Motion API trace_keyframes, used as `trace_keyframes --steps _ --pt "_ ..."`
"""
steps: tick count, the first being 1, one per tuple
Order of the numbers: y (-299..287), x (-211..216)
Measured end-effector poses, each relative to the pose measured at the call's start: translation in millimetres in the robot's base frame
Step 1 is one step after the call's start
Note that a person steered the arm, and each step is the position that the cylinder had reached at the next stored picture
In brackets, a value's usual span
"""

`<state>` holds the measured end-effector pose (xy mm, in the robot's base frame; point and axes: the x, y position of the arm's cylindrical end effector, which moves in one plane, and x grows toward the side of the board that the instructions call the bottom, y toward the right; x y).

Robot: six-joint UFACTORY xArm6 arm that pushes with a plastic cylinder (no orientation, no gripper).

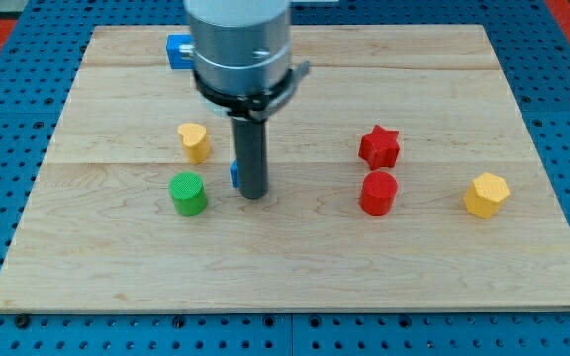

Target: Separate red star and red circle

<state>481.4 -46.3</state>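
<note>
The red star (379, 146) lies right of the board's middle. The red circle (378, 193) sits just below it, nearly touching it. My tip (253, 195) rests on the board well to the left of both, roughly level with the red circle. A small blue block (235, 174) shows only as a sliver at the rod's left side. The green circle (188, 193) is left of the tip.
A yellow heart-like block (194, 141) lies above the green circle. A yellow hexagon (486, 194) sits at the view's right. Another blue block (177, 51) is at the board's top edge, partly hidden by the arm. The wooden board (295, 267) has blue pegboard around it.
</note>
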Motion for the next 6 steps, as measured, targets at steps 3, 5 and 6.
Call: trace_keyframes --steps 3,5,6 --pt "5.0 -24.0" --pt "29.6 -62.2" --pt "-9.4 -58.8"
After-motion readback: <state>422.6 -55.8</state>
